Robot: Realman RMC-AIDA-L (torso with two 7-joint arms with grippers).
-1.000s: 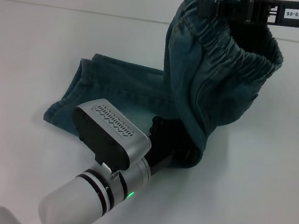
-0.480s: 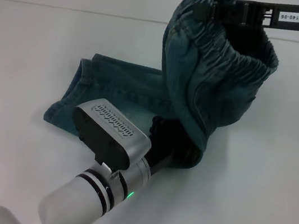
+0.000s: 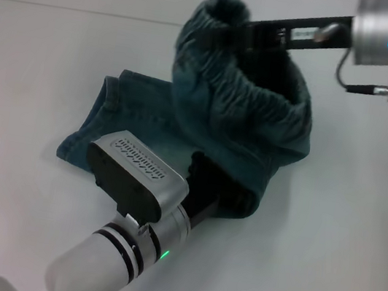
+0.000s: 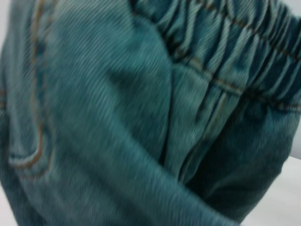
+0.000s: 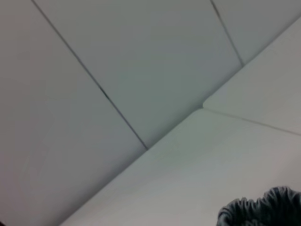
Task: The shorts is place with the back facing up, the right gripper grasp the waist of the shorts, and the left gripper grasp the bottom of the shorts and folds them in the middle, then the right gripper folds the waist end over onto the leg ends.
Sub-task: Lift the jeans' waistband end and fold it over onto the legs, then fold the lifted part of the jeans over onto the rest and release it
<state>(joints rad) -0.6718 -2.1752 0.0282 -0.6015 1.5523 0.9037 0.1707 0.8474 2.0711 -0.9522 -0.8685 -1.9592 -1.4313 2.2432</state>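
The shorts [image 3: 182, 125] lay in the middle of the white desk [image 3: 38, 54]. The left gripper [image 3: 206, 184] pressed on their near edge; I could not tell if it was apart or together. The right gripper [image 3: 245, 32] was clamped on the waist [image 3: 246, 95], lifted above the leg ends [image 3: 90, 125].

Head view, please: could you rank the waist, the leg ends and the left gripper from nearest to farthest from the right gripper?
1. Waist: held aloft in the right gripper.
2. Leg ends: flat on the table, left.
3. Left gripper: nearest the camera, at the fold.
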